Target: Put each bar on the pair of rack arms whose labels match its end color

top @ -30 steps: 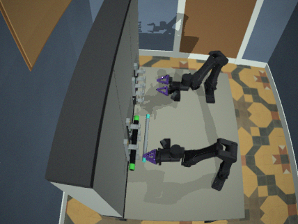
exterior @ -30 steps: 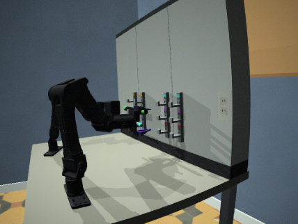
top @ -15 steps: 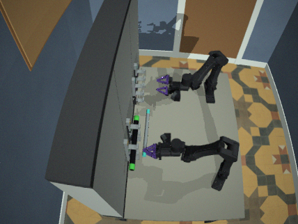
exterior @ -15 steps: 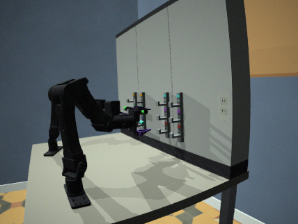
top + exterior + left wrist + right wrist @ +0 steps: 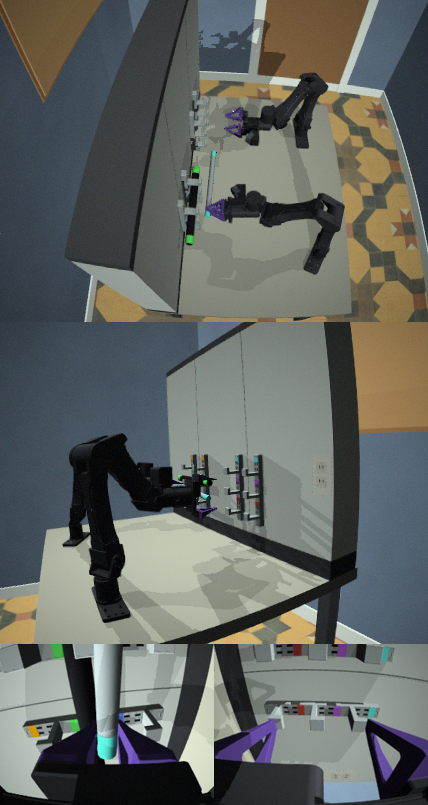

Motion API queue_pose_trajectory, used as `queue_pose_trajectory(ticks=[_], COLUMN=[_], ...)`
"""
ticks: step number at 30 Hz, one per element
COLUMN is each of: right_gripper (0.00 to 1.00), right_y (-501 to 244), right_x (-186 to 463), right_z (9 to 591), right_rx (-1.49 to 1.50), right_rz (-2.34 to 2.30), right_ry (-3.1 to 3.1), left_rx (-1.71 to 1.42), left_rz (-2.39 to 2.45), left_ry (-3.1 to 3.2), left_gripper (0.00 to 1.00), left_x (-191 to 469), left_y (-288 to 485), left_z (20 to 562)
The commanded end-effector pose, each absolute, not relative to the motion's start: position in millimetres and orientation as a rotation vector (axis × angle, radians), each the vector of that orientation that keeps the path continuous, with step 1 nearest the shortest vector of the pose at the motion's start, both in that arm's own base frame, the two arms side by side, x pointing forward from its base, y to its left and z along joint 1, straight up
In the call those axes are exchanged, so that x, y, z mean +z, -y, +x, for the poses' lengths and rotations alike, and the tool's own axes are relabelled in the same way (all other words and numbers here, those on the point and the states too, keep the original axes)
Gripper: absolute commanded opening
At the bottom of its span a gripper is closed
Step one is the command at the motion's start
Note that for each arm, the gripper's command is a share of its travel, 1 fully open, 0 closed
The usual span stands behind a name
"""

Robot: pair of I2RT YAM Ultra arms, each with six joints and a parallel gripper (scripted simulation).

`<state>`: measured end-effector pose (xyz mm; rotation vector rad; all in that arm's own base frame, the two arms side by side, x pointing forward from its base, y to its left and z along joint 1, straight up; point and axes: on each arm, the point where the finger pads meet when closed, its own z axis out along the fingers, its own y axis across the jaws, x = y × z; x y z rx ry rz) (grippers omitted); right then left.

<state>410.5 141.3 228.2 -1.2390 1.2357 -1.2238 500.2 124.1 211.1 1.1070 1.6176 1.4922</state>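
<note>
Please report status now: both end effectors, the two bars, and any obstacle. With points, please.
Left end effector [image 5: 216,210] [image 5: 107,732] shut on grey cyan-ended bar [image 5: 211,182] [image 5: 107,691]. Right end effector [image 5: 234,122] [image 5: 322,724] open, empty. Black green-ended bar [image 5: 192,200] on left rack, close by.
</note>
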Motion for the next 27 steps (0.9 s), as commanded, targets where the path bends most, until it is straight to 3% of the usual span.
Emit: queue_pose_trajectory(ticks=[1,27], right_gripper=[1.00,1.00], right_y=[-144,-144], right_x=[238,238], right_z=[409,409], right_rx=[-1.219,-1.219], right_rz=[-1.203,-1.203], right_ry=[-1.219,-1.219], left_rx=[1.535,1.535], left_rz=[0.959,0.959], left_ry=[-1.536,-1.536], left_gripper=[0.00,0.00], left_x=[266,275], left_y=[-121,-80], left_z=[507,528])
